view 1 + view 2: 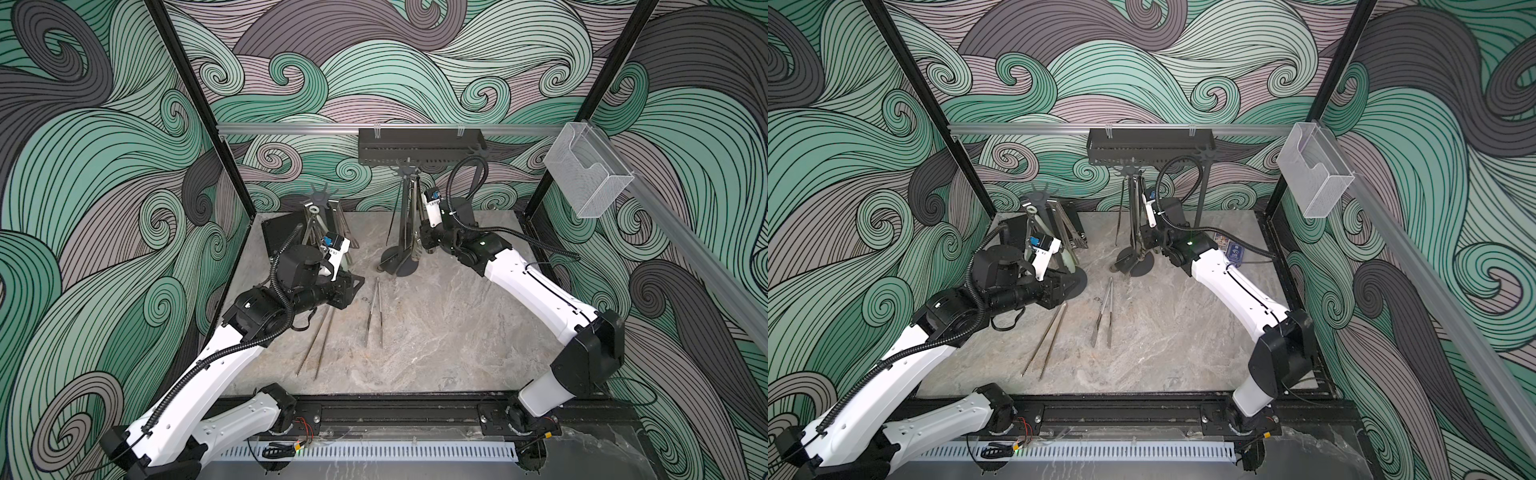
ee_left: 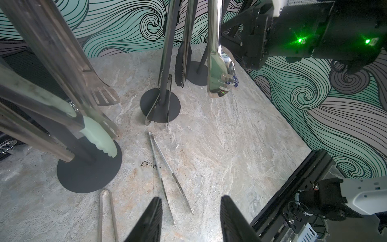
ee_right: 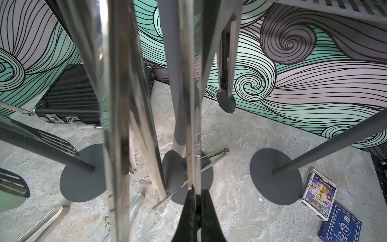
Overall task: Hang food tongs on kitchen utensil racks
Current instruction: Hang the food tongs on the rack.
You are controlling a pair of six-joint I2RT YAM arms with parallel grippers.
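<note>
Three dark grey utensil racks stand at the back: left (image 1: 322,199), middle (image 1: 409,170) and right (image 1: 478,149). Several tongs hang on the left and middle ones, among them a pale-green-tipped pair (image 2: 98,134) and a black-tipped pair (image 3: 226,100). My right gripper (image 3: 195,193) is shut on one thin arm of a steel pair of tongs (image 3: 191,125) that hangs beside the middle rack's pole. A slim steel pair (image 1: 374,311) and a bronze-toned pair (image 1: 318,345) lie flat on the table. My left gripper (image 2: 191,211) is open and empty, high above the table.
A black slotted shelf (image 1: 419,145) hangs on the back rail and a clear mesh basket (image 1: 586,170) on the right rail. A black case (image 1: 282,232) lies behind the left rack. Two card boxes (image 3: 318,197) sit by the right rack's foot (image 3: 276,176).
</note>
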